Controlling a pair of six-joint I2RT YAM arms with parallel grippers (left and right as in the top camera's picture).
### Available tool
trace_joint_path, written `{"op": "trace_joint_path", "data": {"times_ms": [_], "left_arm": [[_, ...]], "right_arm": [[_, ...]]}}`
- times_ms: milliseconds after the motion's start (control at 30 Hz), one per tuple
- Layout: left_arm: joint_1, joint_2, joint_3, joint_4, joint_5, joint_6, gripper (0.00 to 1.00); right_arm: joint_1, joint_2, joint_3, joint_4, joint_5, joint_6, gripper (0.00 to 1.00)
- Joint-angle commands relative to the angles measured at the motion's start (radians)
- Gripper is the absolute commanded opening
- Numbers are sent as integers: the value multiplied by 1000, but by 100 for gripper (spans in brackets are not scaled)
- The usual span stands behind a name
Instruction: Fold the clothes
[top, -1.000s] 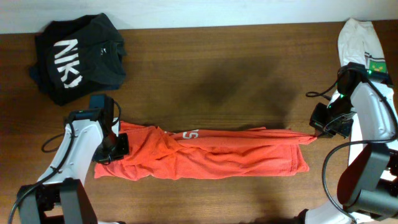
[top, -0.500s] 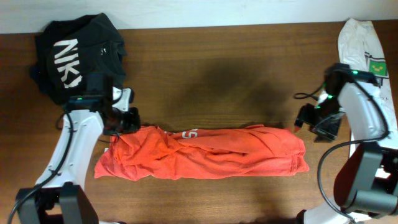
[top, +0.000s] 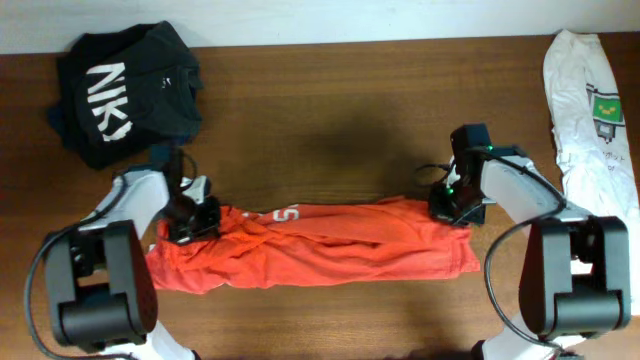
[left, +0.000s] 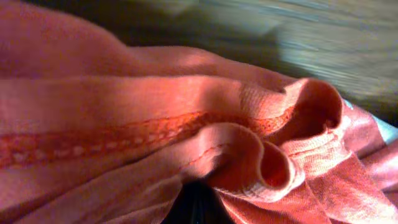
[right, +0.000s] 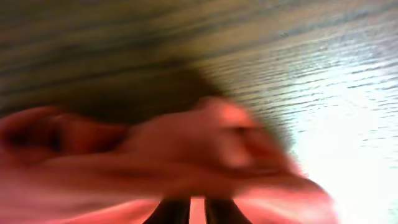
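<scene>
Your left pincer (top: 190, 222) is pressing its fingers together on a bunched fold of the orange T-shirt (top: 320, 245), at the shirt's far left corner. In the left wrist view, seamed orange cloth is crowding right over the dark fingers.

Your right pincer (top: 452, 210) is sitting on the shirt's far right corner. The right wrist view is blurring badly, but the two dark fingers are standing nearly together with orange cloth showing between them, so you are closing on cloth there but not pinching it yet.

- Table (top: 330, 120): brown wood, carrying everything.
- T-shirt: lying across the near middle of the table as a long, rumpled band, running left to right between your two arms.
- Black garment (top: 125, 90): lying crumpled at the far left corner, showing large white letters, apart from the shirt.
- White garment (top: 585, 100): lying folded along the far right edge, well apart from the shirt.
- Small white lettering (top: 285, 214): showing on the shirt's far edge, left of centre.
</scene>
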Motion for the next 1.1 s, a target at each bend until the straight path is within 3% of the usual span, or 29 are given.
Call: {"op": "trace_joint_path", "data": {"times_ms": [0, 100, 233, 267, 300, 333, 367, 400, 433, 467, 633, 700, 800, 933, 1000, 1033, 1067], "left_arm": [[100, 56, -58, 21, -236, -32, 1], [142, 51, -22, -10, -256, -32, 1], [127, -47, 118, -140, -253, -31, 1], [116, -85, 144, -159, -253, -31, 1], [107, -124, 166, -175, -253, -32, 11], [101, -152, 172, -178, -253, -31, 41], [99, -176, 172, -178, -253, -32, 84], [99, -185, 172, -179, -253, -31, 99], [99, -185, 172, -179, -253, -32, 99], [99, -185, 171, -179, -253, -32, 99], [100, -185, 169, -179, -185, -32, 99], [100, -185, 169, -179, -185, -32, 99], [100, -185, 169, -179, -184, -32, 99], [100, -185, 169, -177, -181, -32, 99], [100, -185, 169, -177, -182, -32, 99], [100, -185, 169, -178, -182, -32, 99], [100, -185, 169, -179, -182, -32, 99]], "right_arm": [[-25, 50, -15, 32, 9, 8, 6], [-74, 48, 40, -35, 64, 35, 4], [-121, 47, 370, -343, 66, 2, 4], [-121, 47, 461, -417, 66, -20, 8], [-120, 47, 529, -473, 70, -23, 39], [-121, 47, 575, -509, 69, -23, 59], [-121, 47, 588, -522, 69, -38, 77], [-121, 48, 578, -524, 64, -69, 88], [-121, 48, 549, -516, 37, -92, 96], [-121, 48, 513, -500, -8, -131, 99], [-121, 48, 217, -286, -293, -306, 99], [-120, 48, 62, -164, -383, -315, 99], [-117, 48, -2, -118, -431, -315, 99], [-65, 48, -70, -95, -432, -314, 73], [-46, 48, -70, -87, -432, -283, 43], [-39, 48, -70, -79, -431, -269, 17], [-40, 48, -69, -72, -420, -251, 4]]}}
